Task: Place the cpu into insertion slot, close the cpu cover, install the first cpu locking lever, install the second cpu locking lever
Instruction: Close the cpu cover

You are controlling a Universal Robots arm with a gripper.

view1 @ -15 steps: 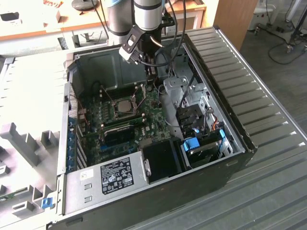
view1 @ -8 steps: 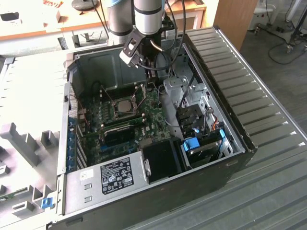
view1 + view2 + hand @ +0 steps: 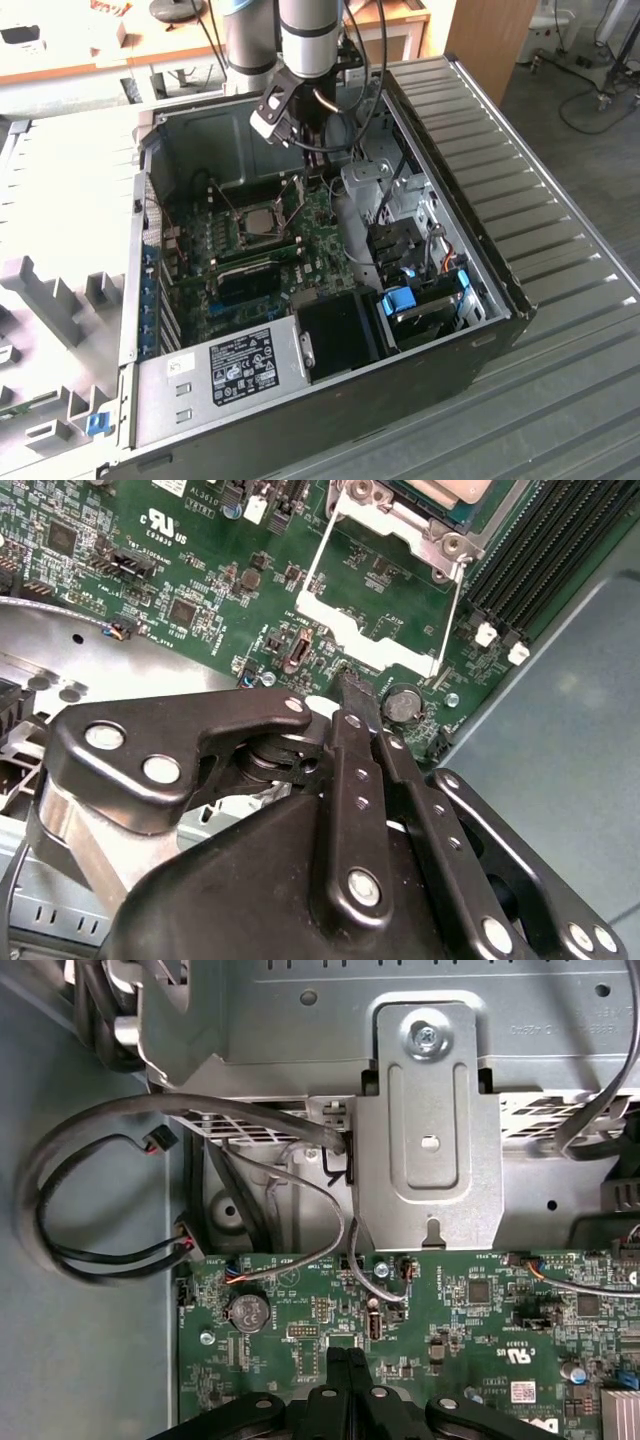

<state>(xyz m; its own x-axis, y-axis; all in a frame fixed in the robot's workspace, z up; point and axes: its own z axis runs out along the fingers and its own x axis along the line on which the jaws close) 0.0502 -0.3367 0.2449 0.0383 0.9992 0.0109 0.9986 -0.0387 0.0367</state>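
Observation:
The cpu lies flat in the insertion slot on the green motherboard, silvery top up; in the second wrist view its corner shows inside the slot's metal rim. The cpu cover stands raised off the slot, and the board shows through its window. Two thin metal rods rise beside the slot. My gripper is shut with nothing between its fingers. It hangs over the board's edge by a coin battery, apart from the cover.
The arm reaches into the open computer case. Black memory slots run beside the slot. A metal drive cage and looping black cables sit past the board edge. A power supply and a black block fill the near end.

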